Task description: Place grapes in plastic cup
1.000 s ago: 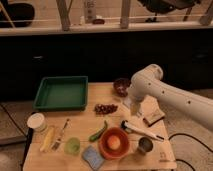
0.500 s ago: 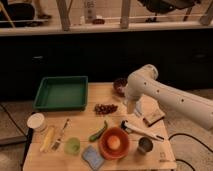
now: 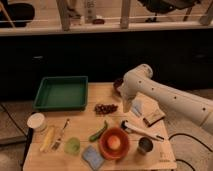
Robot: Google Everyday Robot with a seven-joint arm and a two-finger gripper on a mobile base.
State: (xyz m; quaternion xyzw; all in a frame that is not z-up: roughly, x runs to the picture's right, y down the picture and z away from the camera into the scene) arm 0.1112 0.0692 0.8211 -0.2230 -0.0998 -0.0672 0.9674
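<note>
The grapes [image 3: 105,108], a small dark reddish-purple bunch, lie on the wooden table [image 3: 80,118] near its middle. The plastic cup [image 3: 73,145], small and translucent light green, stands near the front edge, left of the orange bowl. My white arm reaches in from the right, bends at a rounded joint [image 3: 137,80] and points down. My gripper [image 3: 126,106] hangs at its lower end, just right of the grapes and a little above the table. It is far from the cup.
A green tray [image 3: 61,92] sits back left, a dark maroon bowl [image 3: 118,85] behind the arm. White round container [image 3: 36,121], banana [image 3: 47,139], fork [image 3: 61,134], green pepper [image 3: 98,132], orange bowl [image 3: 114,143], blue sponge [image 3: 93,157], metal cup [image 3: 145,145], white-handled tool [image 3: 142,131] and packets [image 3: 154,116] fill the front.
My arm has swung to the left, bringing the gripper closer to the grapes. The things on the table have not moved.
</note>
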